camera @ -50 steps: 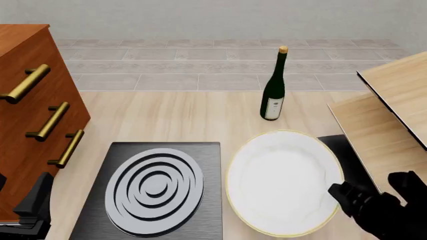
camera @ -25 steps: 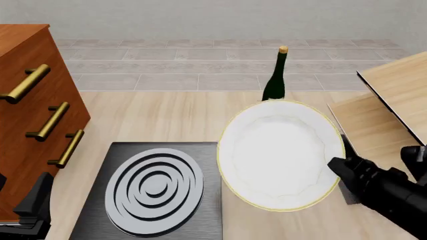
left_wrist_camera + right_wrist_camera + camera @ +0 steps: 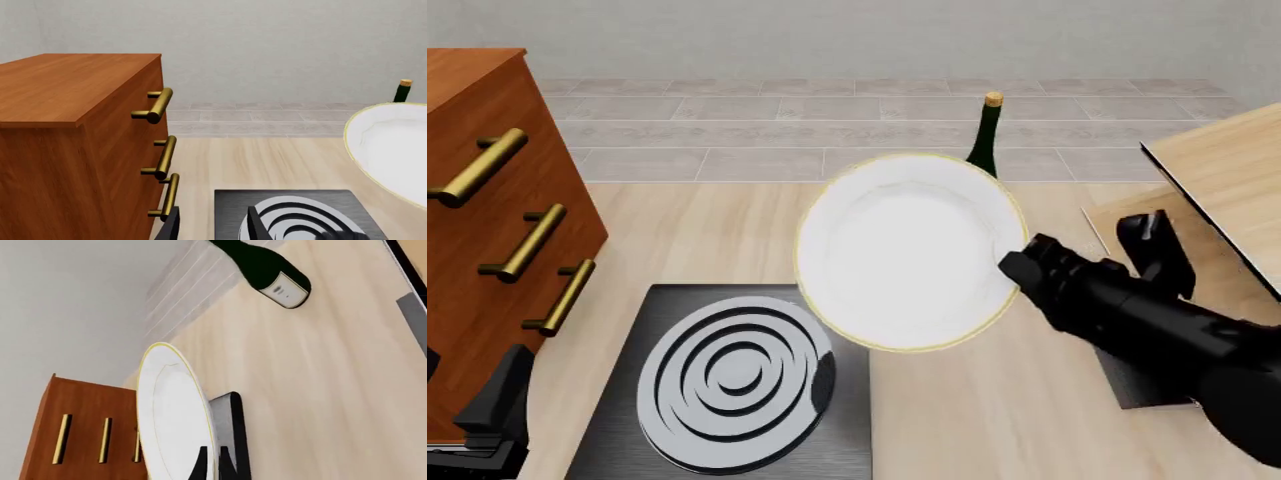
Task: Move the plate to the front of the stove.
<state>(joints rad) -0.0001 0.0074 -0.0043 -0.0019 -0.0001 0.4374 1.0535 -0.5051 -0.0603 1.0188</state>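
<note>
- A pale wooden bench (image 3: 734,240) runs back to a grey tiled floor and a plain wall; a brown chest of drawers (image 3: 487,200) with brass handles stands at the left edge.
- The stove (image 3: 741,385) lies flat on the near left part of the bench, its ringed burner (image 3: 737,378) facing up.
- The plate (image 3: 910,250) is in the air, tilted, above the bench and just beyond the stove's far right corner, partly hiding the wine bottle (image 3: 985,130) behind it.
- The right gripper (image 3: 1022,268) has its fingers closed on the plate's right rim; the right wrist view shows the two fingers (image 3: 203,465) pinching the thin edge, the plate seen almost edge-on.
- The left gripper (image 3: 212,225) hangs low beside the stove near the drawers, fingers apart, holding nothing.
- A plain black mat (image 3: 1141,375) lies under the right arm, and light wooden boards (image 3: 1214,190) sit at the far right.
- Risks, as I judge them: the grip is on one thin edge, so a quick swing or tilt could let the plate pivot or slip out.
- Lowering it too steeply could knock its low edge on the stove or burner.
- A wide swing backwards might catch the bottle and topple it.
</note>
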